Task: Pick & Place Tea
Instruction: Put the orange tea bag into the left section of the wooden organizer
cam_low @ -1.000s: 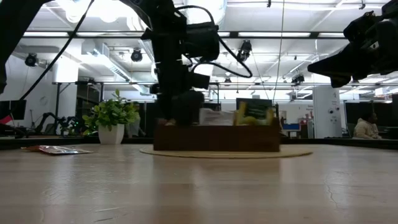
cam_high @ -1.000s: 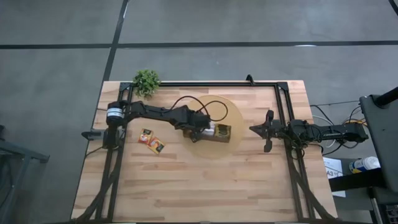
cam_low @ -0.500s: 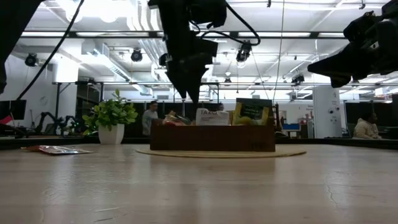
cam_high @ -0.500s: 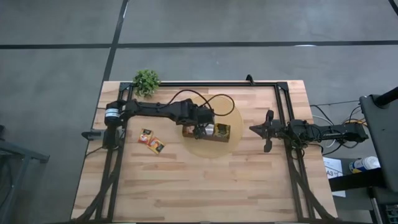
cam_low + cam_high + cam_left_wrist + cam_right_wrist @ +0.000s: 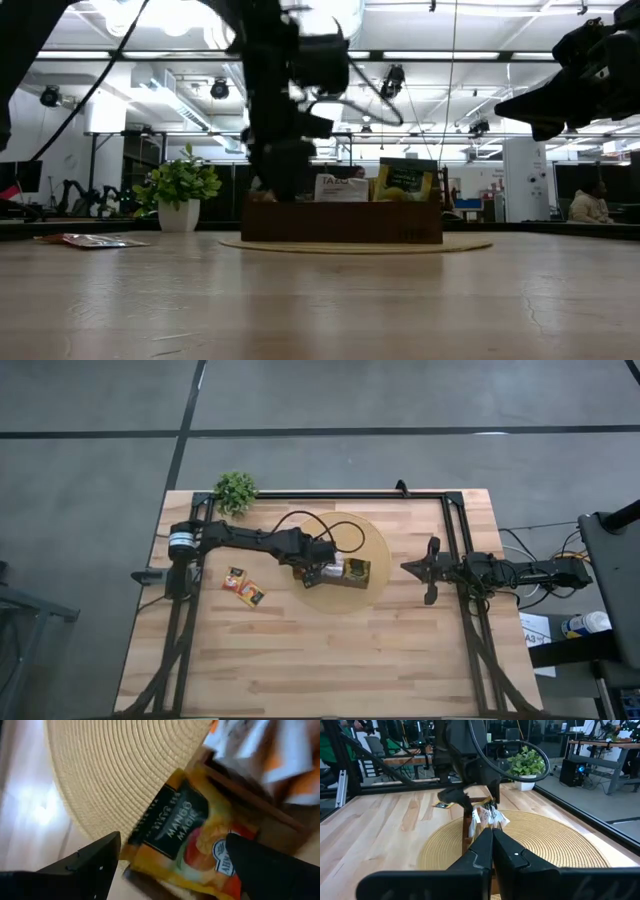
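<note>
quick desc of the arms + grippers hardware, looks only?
Two dark, slim, jointed arms. The left arm has a black cable looping above it and a round silvery cap near its base. Left gripper: two black wedge-shaped fingers. Right gripper: two matching black fingers.

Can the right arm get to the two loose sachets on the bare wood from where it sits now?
Probably not directly: the two sachets lie beyond the wooden box and the left gripper, which stand between them and the right gripper.
</note>
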